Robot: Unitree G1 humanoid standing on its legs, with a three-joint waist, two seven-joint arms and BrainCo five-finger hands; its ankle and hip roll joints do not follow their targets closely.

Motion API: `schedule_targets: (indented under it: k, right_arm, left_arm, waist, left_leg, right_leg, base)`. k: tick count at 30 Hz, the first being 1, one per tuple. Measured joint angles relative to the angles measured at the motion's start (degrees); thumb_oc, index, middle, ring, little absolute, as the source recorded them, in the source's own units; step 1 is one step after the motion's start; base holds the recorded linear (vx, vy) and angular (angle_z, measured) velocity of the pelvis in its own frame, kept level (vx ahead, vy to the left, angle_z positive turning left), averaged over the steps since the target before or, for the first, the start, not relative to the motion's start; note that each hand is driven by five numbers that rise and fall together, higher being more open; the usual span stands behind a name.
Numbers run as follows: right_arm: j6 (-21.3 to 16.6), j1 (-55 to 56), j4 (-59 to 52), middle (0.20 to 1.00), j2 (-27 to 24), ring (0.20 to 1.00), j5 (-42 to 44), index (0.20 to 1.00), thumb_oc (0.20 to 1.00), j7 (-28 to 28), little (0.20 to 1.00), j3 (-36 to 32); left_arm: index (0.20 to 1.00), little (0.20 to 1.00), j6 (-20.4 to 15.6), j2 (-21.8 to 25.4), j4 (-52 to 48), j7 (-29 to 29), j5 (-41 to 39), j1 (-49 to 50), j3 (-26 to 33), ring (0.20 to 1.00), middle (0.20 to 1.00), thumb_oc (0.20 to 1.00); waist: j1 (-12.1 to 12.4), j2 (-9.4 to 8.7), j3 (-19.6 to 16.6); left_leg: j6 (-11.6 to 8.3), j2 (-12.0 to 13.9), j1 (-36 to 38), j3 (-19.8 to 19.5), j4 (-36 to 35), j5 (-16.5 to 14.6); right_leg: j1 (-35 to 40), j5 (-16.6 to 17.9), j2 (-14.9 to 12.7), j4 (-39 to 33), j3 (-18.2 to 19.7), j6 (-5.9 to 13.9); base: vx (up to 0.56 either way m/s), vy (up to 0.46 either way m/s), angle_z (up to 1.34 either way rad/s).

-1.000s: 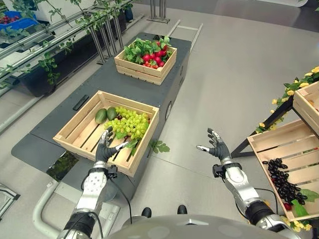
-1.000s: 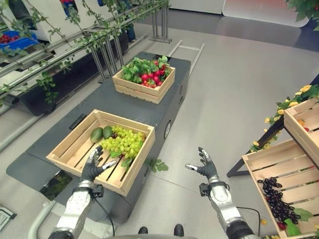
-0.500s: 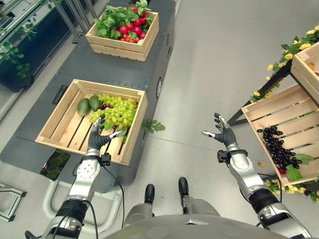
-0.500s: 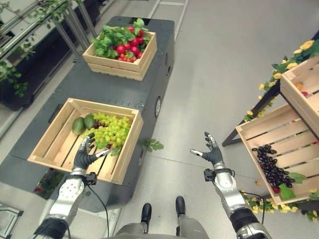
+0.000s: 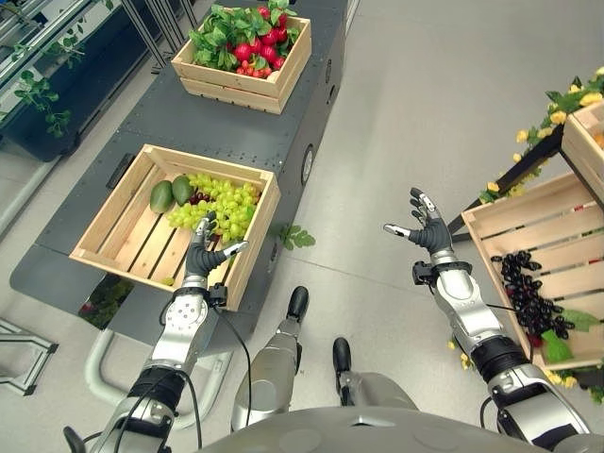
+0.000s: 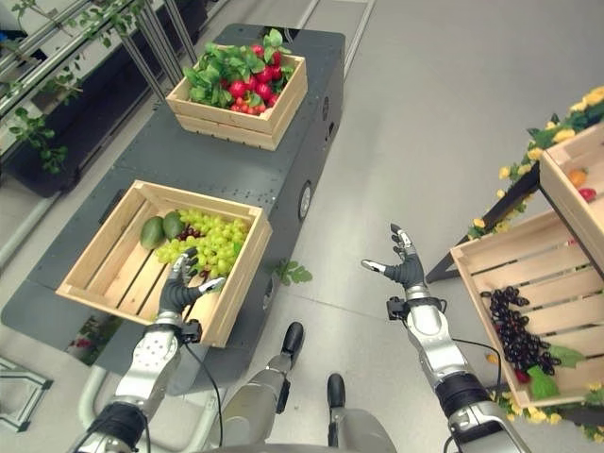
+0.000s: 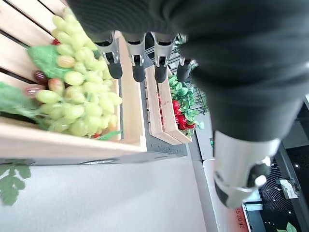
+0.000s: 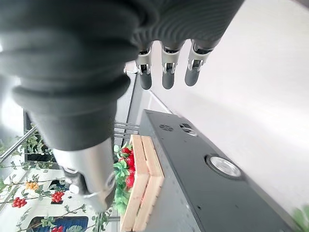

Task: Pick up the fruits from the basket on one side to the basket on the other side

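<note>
A wooden crate (image 5: pixel 107 203) sits on the dark platform and holds a bunch of green grapes (image 5: pixel 219 200), two green fruits (image 5: pixel 162 196) and some dark red grapes. My left hand (image 5: pixel 201 261) hovers open over the crate's near right corner, just short of the green grapes (image 7: pixel 77 104), with its fingers (image 7: pixel 137 67) straight and nothing in them. My right hand (image 5: pixel 427 229) is open, palm facing inward and empty, over the floor between the platform and a second crate (image 5: pixel 500 212) on the right, which holds black grapes (image 5: pixel 528 297).
A far crate (image 5: pixel 247 49) of red fruit and green leaves stands further along the platform (image 5: pixel 179 118). A higher shelf crate (image 5: pixel 585 142) with yellow flowers juts in at the right. A loose leaf (image 5: pixel 294 236) lies on the floor beside the platform.
The whole view has shifted as the camera moved. Both hands stay open and hold about the same places relative to the crates.
</note>
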Motion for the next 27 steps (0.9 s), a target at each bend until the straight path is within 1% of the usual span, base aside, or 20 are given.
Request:
schedule_targets:
  k: [1, 2, 3, 4, 5, 7, 8, 9, 10, 11, 12, 13, 14, 15, 19, 20, 21, 22, 23, 27]
  right_arm:
    - [-0.01, -0.09, -1.23, 1.0, 0.01, 1.0, -0.14, 1.0, 1.0, -0.11, 1.0, 0.06]
    - [0.08, -1.18, -1.29, 1.0, 0.89, 1.0, -0.13, 1.0, 1.0, -0.59, 1.0, 0.7]
    - [0.07, -3.23, -1.7, 1.0, 1.02, 1.0, -0.5, 1.0, 1.0, -0.92, 1.0, 2.43]
    - [0.07, -3.3, -1.96, 1.0, 1.13, 1.0, -0.64, 1.0, 1.0, -0.91, 1.0, 2.49]
    - [0.17, -4.47, -1.81, 1.0, 1.69, 1.0, -0.64, 1.0, 1.0, -1.22, 1.0, 2.8]
    - [0.18, -5.93, -1.92, 1.0, 1.76, 1.0, -0.63, 1.0, 1.0, -1.31, 1.0, 3.92]
    - [0.16, -6.68, -1.95, 1.0, 1.83, 1.0, -0.66, 1.0, 1.0, -1.64, 1.0, 4.3]
    - [0.08, -8.5, -2.3, 1.0, 1.81, 1.0, -0.75, 1.0, 1.0, -1.74, 1.0, 5.0]
    - [0.08, -10.19, -3.03, 1.0, 1.51, 1.0, -1.55, 1.0, 1.0, -2.2, 1.0, 5.49]
    - [0.14, -10.04, -5.61, 1.0, 0.32, 1.0, -3.03, 1.0, 1.0, -3.03, 1.0, 5.66]
    - [0.11, -9.79, -7.0, 1.0, -0.17, 1.0, -4.07, 1.0, 1.0, -3.37, 1.0, 5.74]
    - [0.03, -10.46, -6.81, 1.0, -0.14, 1.0, -5.59, 1.0, 1.0, -4.08, 1.0, 5.75]
    - [0.03, -11.15, -6.44, 1.0, -0.16, 1.0, -5.9, 1.0, 1.0, -4.19, 1.0, 5.68]
    - [-0.06, -12.61, -6.16, 1.0, -0.47, 1.0, -7.06, 1.0, 1.0, -5.02, 1.0, 5.6]
    - [0.01, -16.47, -4.47, 1.0, -1.32, 1.0, -7.88, 1.0, 1.0, -6.42, 1.0, 5.56]
    - [0.01, -16.45, -4.41, 1.0, -1.99, 1.0, -7.86, 1.0, 1.0, -7.05, 1.0, 5.52]
    - [-0.08, -15.89, -4.8, 1.0, -2.85, 1.0, -7.88, 1.0, 1.0, -7.42, 1.0, 5.51]
    - [-0.14, -15.4, -5.22, 1.0, -3.69, 1.0, -7.87, 1.0, 1.0, -7.84, 1.0, 5.08]
    - [-0.12, -15.8, -5.01, 1.0, -4.43, 1.0, -7.89, 1.0, 1.0, -7.96, 1.0, 5.31]
    - [-0.64, -16.82, -4.82, 1.0, -4.99, 1.0, -7.88, 1.0, 1.0, -8.5, 1.0, 1.92]
  left_arm:
    - [1.0, 1.0, 0.02, 0.6, -1.81, 0.92, 0.44, 0.48, 0.07, 1.0, 1.0, 1.0]
    - [1.0, 1.0, -0.04, 2.15, -2.11, 1.55, 0.55, -0.32, -0.21, 1.0, 1.0, 1.0]
    - [1.0, 1.0, 0.21, 4.51, -1.58, 2.13, 0.66, -1.7, -0.99, 1.0, 1.0, 1.0]
    - [1.0, 1.0, 0.47, 4.33, -1.42, 2.47, 0.97, -3.43, -0.75, 1.0, 1.0, 1.0]
    - [1.0, 1.0, 0.48, 4.98, -1.32, 3.52, 2.14, -4.94, -1.14, 1.0, 1.0, 1.0]
    - [1.0, 1.0, 0.37, 6.4, -1.42, 4.16, 3.02, -7.57, -1.24, 1.0, 1.0, 1.0]
    - [1.0, 1.0, 0.08, 6.71, -1.54, 4.83, 3.02, -7.98, -0.8, 1.0, 1.0, 1.0]
    - [1.0, 1.0, -0.23, 7.35, -1.65, 6.02, 2.95, -10.1, 0.19, 1.0, 1.0, 1.0]
    - [1.0, 1.0, -0.24, 7.97, -1.24, 6.64, 2.73, -11.54, 1.21, 1.0, 1.0, 1.0]
    - [1.0, 1.0, -0.2, 8.34, -1.24, 7.16, 2.45, -13.0, 1.26, 1.0, 1.0, 1.0]
    - [1.0, 1.0, -0.25, 8.89, -1.58, 7.29, 2.45, -12.9, 1.25, 1.0, 1.0, 1.0]
    - [1.0, 1.0, -0.47, 9.1, -2.1, 7.89, 2.49, -13.2, 1.3, 1.0, 1.0, 1.0]
    - [1.0, 1.0, -0.48, 9.05, -2.13, 8.05, 2.49, -13.02, 1.24, 1.0, 1.0, 1.0]
    - [1.0, 1.0, -0.48, 8.58, -3.49, 8.76, 2.49, -11.42, 1.37, 1.0, 1.0, 1.0]
    - [1.0, 1.0, -0.21, 8.12, -4.43, 10.01, 2.87, -9.91, 1.34, 1.0, 1.0, 1.0]
    - [1.0, 1.0, -0.08, 8.24, -4.34, 10.8, 3.16, -10.29, 1.36, 1.0, 1.0, 1.0]
    - [1.0, 1.0, 0.13, 8.75, -3.32, 10.97, 5.24, -11.42, 1.2, 1.0, 1.0, 1.0]
    - [1.0, 1.0, 0.56, 10.47, -3.12, 11.76, 7.29, -12.63, 1.54, 1.0, 1.0, 1.0]
    - [1.0, 1.0, 1.12, 12.4, -2.24, 11.93, 9.45, -13.57, 0.97, 1.0, 1.0, 1.0]
    - [1.0, 1.0, 3.6, 22.53, 1.16, 12.63, 19.19, -16.8, -0.52, 1.0, 1.0, 1.0]
  waist:
    - [-0.2, 0.8, -0.74]
    - [0.1, -0.16, -0.34]
    - [-0.53, -0.78, -0.01]
    - [-1.2, -0.8, 0.06]
    - [-1.4, -0.47, 0.52]
    - [-1.63, 0.06, 1.36]
    - [-1.55, -0.46, 1.54]
    - [-1.12, -0.93, 2.82]
    - [-1.91, -0.89, 4.67]
    - [-2.81, -0.4, 6.03]
    - [-4.15, -0.74, 6.72]
    - [-4.51, -2.34, 7.1]
    - [-4.57, -2.53, 7.58]
    - [-3.35, -1.53, 8.4]
    - [-0.6, 1.87, 11.82]
    - [-1.03, 3.11, 12.67]
    - [-1.75, 3.75, 13.08]
    - [-3.49, 3.34, 13.5]
    - [-3.42, 3.08, 13.65]
    - [-3.11, 3.99, 14.2]
  left_leg:
    - [1.19, 1.76, 2.62, 0.06, -1.58, 2.57]
    - [1.25, 1.9, 2.42, 1.17, -1.79, 3.21]
    - [2.02, 2.13, 1.67, 1.68, -1.84, 3.09]
    - [2.75, 1.69, 1.87, 1.64, -1.77, 2.77]
    - [3.67, 1.08, 2.23, 1.7, -1.16, 2.07]
    - [4.18, 0.72, 2.85, 1.38, -1.28, 1.2]
    - [4.25, 0.53, 2.91, 1.91, -1.51, 1.16]
    - [4.02, 0.31, 2.69, 1.65, -2.07, 0.98]
    - [3.77, -0.24, 2.41, -0.03, -2.25, 1.34]
    - [2.85, -0.6, 0.99, -2.52, -1.5, 1.46]
    - [2.39, -1.72, 0.5, -4.34, -1.74, 1.79]
    - [2.05, -3.5, -0.21, -4.68, -2.48, 2.51]
    - [1.97, -3.68, -0.4, -4.27, -2.78, 2.57]
    - [1.49, -3.15, -2.45, -4.46, -2.88, 2.4]
    - [-1.39, -0.38, -5.35, -5.23, -3.31, 2.87]
    - [-1.99, 0.49, -5.83, -4.88, -3.35, 2.36]
    - [-2.5, 2.29, -6.05, -1.7, -4.05, 1.66]
    - [-2.82, 3.01, -6.98, 2.48, -2.71, 1.16]
    - [-2.54, 3.16, -6.81, 2.27, -1.27, 2.71]
    - [-3.44, 3.38, -5.11, 1.47, -0.3, 1.68]
  right_leg:
    - [-3.25, -3.04, 2.08, 7.09, 0.04, 1.42]
    - [-7.07, -5.09, 2.07, 14.05, -0.45, 3.48]
    - [-14.36, -6.37, 1.82, 25.99, -1.6, 7.65]
    - [-16.2, -8.0, 0.61, 29.18, -1.76, 8.81]
    - [-18.24, -9.26, -2.29, 32.56, -3.3, 10.08]
    - [-19.1, -9.18, -6.24, 30.76, -3.86, 11.55]
    - [-19.19, -8.96, -7.89, 27.9, -6.52, 11.91]
    - [-19.42, -8.27, -8.41, 19.61, -7.64, 12.2]
    - [-19.04, -6.82, -6.88, 13.01, -4.44, 12.36]
    - [-19.49, -6.11, -3.69, 11.46, 2.45, 11.94]
    - [-19.62, -5.19, -3.26, 11.0, 2.75, 11.68]
    - [-21.17, -0.55, -4.66, 11.45, 1.11, 8.76]
    - [-21.58, 2.01, -5.13, 11.56, 0.68, 8.32]
    - [-23.52, 3.68, -4.73, 11.7, -0.25, 7.03]
    - [-25.36, 4.83, -2.75, 11.08, -3.88, 4.4]
    - [-24.75, 4.34, -2.93, 11.5, -6.24, 2.83]
    - [-24.22, 3.71, -3.57, 11.58, -8.92, 2.0]
    - [-24.29, 2.79, -4.84, 11.91, -10.23, 1.89]
    - [-24.51, 2.65, -4.98, 12.07, -9.74, 1.94]
    - [-25.38, 1.11, -4.71, 14.84, -9.1, 2.42]
  base:
    - [-0.09, 0.097, -0.55]
    - [-0.08, 0.156, -0.59]
    - [-0.02, 0.142, -0.27]
    - [-0.01, 0.139, -0.21]
    - [0.03, 0.076, -0.11]
    - [0.11, -0.036, -0.05]
    - [0.17, -0.084, -0.17]
    - [0.12, -0.102, 0.0]
    - [0.02, -0.139, 0.46]
    - [-0.06, -0.11, 1.08]
    - [-0.17, -0.116, 1.34]
    - [-0.12, -0.064, 1.04]
    - [-0.12, -0.124, 0.65]
    - [0.0, -0.115, 0.24]
    - [-0.03, -0.1, 0.3]
    - [-0.04, -0.015, 0.71]
    - [-0.09, 0.021, 1.26]
    - [-0.06, 0.014, 0.99]
    - [-0.06, 0.003, 0.55]
    - [0.0, -0.01, -0.02]
